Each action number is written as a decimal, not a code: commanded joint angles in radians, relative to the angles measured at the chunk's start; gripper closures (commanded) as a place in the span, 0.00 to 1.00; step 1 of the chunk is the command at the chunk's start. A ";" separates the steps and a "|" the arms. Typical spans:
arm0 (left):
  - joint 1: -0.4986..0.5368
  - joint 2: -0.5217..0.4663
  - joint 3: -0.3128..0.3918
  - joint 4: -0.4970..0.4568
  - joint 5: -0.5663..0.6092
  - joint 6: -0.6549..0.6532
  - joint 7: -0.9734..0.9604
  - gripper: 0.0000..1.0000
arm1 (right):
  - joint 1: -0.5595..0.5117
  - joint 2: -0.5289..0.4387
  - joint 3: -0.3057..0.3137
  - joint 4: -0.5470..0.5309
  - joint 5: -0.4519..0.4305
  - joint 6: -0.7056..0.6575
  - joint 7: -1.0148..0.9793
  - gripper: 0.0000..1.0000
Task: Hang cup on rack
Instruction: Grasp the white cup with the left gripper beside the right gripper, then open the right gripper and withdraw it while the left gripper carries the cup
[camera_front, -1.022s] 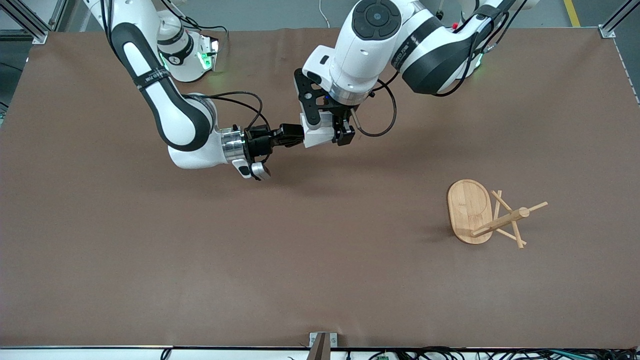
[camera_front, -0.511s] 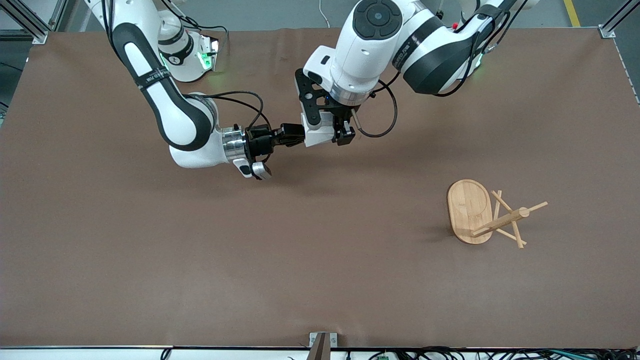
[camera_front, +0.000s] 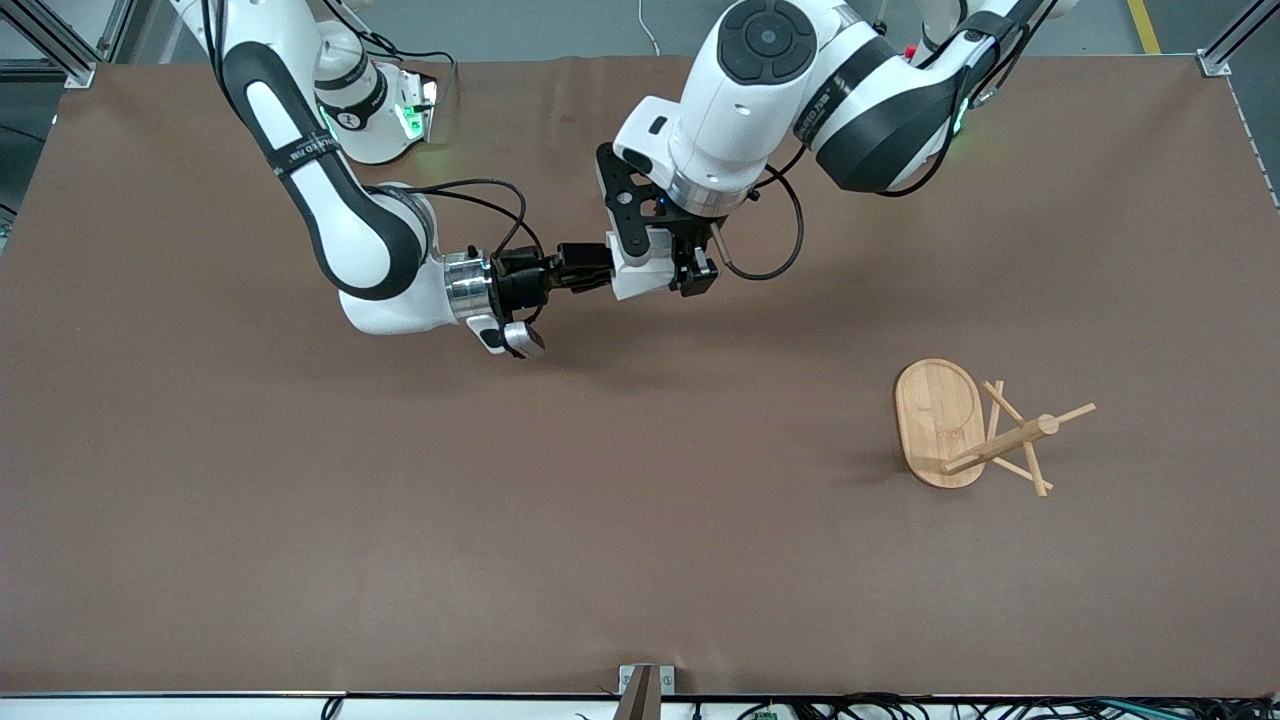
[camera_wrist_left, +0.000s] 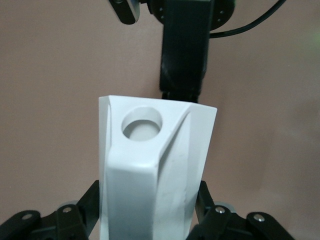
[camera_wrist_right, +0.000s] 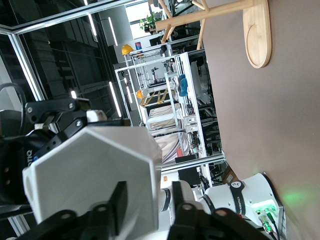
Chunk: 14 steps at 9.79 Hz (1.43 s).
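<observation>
cup (camera_front: 640, 272): in the air over mid-table, at a handover
left gripper (camera_front: 668, 262): we see it clamped on the cup
right gripper (camera_front: 592, 275): fingers parted at the cup's end
rack (camera_front: 975, 430): we judge it well off toward the left arm's end, nearer the camera; left arm closer

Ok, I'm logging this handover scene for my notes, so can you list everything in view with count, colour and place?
cup: one, white, faceted, with a round hole in its handle part, held in the air over the middle of the table.
rack: one, light bamboo, oval base, post with crossing pegs, standing toward the left arm's end of the table, nearer the front camera than the cup.
table: one, brown surface, under everything.
left gripper: one, black, shut on the cup from above.
right gripper: one, black, at the cup's side facing the right arm's end, fingers at the rim with a gap between them.
</observation>
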 joint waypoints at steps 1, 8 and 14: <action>0.017 0.010 -0.002 -0.013 0.019 0.008 0.010 0.93 | 0.001 -0.033 -0.001 -0.024 0.033 0.001 -0.004 0.00; 0.043 0.014 0.002 -0.013 0.013 0.009 -0.012 0.95 | -0.260 -0.067 -0.014 0.124 -0.366 0.001 0.221 0.00; 0.120 -0.021 0.013 -0.010 0.017 -0.003 -0.395 0.95 | -0.425 -0.124 -0.017 0.293 -1.405 0.001 0.528 0.00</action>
